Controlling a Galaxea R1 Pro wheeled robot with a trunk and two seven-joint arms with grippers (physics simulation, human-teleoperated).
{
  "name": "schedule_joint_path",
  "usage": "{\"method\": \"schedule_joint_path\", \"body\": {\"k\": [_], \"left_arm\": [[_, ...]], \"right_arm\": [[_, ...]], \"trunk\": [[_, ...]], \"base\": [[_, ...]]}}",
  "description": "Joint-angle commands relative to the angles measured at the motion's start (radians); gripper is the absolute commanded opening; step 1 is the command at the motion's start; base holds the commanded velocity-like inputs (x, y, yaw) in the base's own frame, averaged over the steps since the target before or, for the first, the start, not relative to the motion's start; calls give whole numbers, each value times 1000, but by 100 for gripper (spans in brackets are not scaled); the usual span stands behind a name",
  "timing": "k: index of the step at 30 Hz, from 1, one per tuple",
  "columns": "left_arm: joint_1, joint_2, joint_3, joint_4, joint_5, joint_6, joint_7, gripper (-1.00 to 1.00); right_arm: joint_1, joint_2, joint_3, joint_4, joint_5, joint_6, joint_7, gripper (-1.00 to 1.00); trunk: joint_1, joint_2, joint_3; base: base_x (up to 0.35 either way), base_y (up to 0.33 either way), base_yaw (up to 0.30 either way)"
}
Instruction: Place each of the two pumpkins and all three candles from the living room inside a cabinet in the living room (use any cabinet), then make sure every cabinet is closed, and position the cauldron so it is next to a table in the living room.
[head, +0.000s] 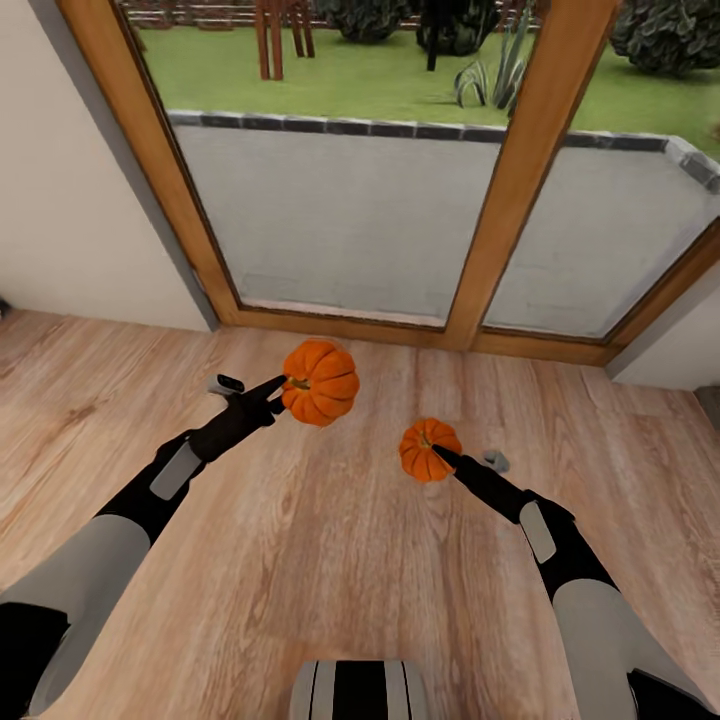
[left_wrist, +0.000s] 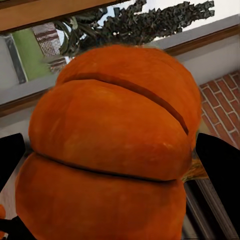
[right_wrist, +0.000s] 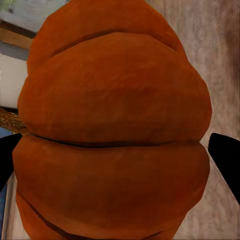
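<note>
Right, from over the robot's shoulders, both arms reach out above a pale wood plank floor (head: 330, 560), and each carries a pumpkin. The left gripper (head: 278, 392) is clamped on the larger-looking pumpkin (head: 322, 382), held up in the air with its brownish stem turned toward the fingers. The right gripper (head: 447, 459) is clamped on the other pumpkin (head: 428, 449), which sits lower and to the right of the first, the two well apart. Ahead stands a big glass door with a light wooden frame (head: 500, 210); through it I can see a grey paved terrace (head: 340, 220), then lawn and dark bushes. White wall (head: 70, 220) flanks the frame on both sides. The top of the robot's trunk (head: 358, 690) pokes in at the bottom edge.

Looking along the left gripper, the orange ribbed pumpkin (left_wrist: 115, 150) sits between the two black fingers (left_wrist: 220, 170), one on each side, pressed against its skin. Behind it are the wooden frame, dark foliage and a patch of red brick.

Looking along the right gripper, its pumpkin (right_wrist: 115, 135) is likewise squeezed between two dark fingertips (right_wrist: 227, 157), with a bit of stem at one side and wood floor behind.
</note>
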Motion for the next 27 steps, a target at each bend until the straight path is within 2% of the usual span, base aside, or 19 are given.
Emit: {"method": "schedule_joint_path", "body": {"k": [1, 5, 7, 10, 27], "left_arm": [[0, -1, 1, 0, 0, 0, 1, -100], [0, 3, 1, 0, 0, 0, 2, -100], [0, 26, 1, 0, 2, 2, 1, -100], [0, 46, 2, 2, 2, 4, 0, -100], [1, 50, 4, 10, 5, 4, 1, -100]], "right_arm": [[0, 0, 0, 0, -2, 1, 0, -100], [0, -1, -1, 0, -1, 1, -1, -100], [0, -4, -1, -5, 0, 1, -2, -100], [1, -4, -2, -1, -2, 0, -4, -100], [0, -5, -3, -8, -2, 1, -2, -100]], "trunk": [[0, 0, 5], [-2, 1, 24], [-3, 2, 34], [-4, 2, 48], [-12, 6, 131]], "base": [[0, 0, -246], [0, 0, -246], [0, 0, -246], [0, 0, -246], [0, 0, -246]]}}
